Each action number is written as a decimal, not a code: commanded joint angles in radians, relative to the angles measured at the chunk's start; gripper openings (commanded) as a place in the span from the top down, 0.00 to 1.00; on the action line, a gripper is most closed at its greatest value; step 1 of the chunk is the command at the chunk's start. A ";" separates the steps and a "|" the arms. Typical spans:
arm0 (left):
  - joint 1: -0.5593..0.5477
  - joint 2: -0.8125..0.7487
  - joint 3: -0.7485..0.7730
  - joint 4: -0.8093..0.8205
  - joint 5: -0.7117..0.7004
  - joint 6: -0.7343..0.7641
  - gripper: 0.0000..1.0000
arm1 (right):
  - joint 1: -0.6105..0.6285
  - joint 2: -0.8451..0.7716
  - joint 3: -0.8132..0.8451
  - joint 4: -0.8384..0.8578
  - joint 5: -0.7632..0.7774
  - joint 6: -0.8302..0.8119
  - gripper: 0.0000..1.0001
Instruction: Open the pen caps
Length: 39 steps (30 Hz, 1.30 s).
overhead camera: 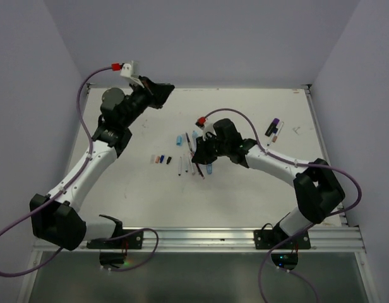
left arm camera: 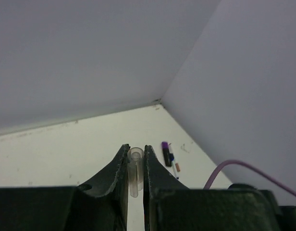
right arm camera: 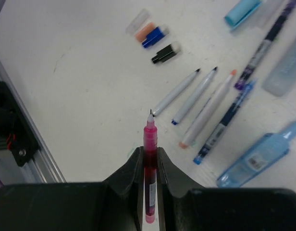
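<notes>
My left gripper [overhead camera: 164, 89] is raised near the table's far left, shut on a clear pen cap [left arm camera: 134, 166] that stands between its fingertips [left arm camera: 123, 156]. My right gripper [right arm camera: 149, 151] is shut on a red pen [right arm camera: 150, 137] with its bare tip pointing forward, low over the table's middle [overhead camera: 197, 163]. Ahead of it lie uncapped white pens [right arm camera: 176, 92], a blue pen [right arm camera: 225, 120] and a purple pen [right arm camera: 263, 48]. Loose pen caps sit in a row: clear [right arm camera: 137, 21], orange [right arm camera: 147, 30], blue [right arm camera: 154, 36], black [right arm camera: 165, 53].
A purple-capped black marker [overhead camera: 273, 127] and a white pen [overhead camera: 278, 134] lie at the far right, also seen in the left wrist view [left arm camera: 166, 153]. A light-blue pen [right arm camera: 256, 159] and a light-blue cap [right arm camera: 241, 12] lie near the group. Walls close in the table [overhead camera: 245, 196].
</notes>
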 commanded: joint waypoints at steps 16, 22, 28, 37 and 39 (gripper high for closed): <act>0.054 0.585 0.364 -0.868 -0.115 0.273 0.90 | -0.210 0.490 0.642 -0.264 0.235 0.151 1.00; 0.055 0.733 0.407 -0.868 -0.080 0.253 0.89 | -0.218 0.591 0.699 -0.266 0.237 0.157 1.00; 0.057 0.815 0.424 -0.858 -0.050 0.245 0.85 | -0.218 0.643 0.723 -0.274 0.215 0.149 0.99; 0.057 0.835 0.396 -0.849 -0.026 0.221 0.63 | -0.227 0.579 0.700 -0.283 0.225 0.151 0.72; 0.057 0.826 0.390 -0.848 -0.029 0.216 0.62 | -0.230 0.533 0.694 -0.297 0.240 0.149 0.66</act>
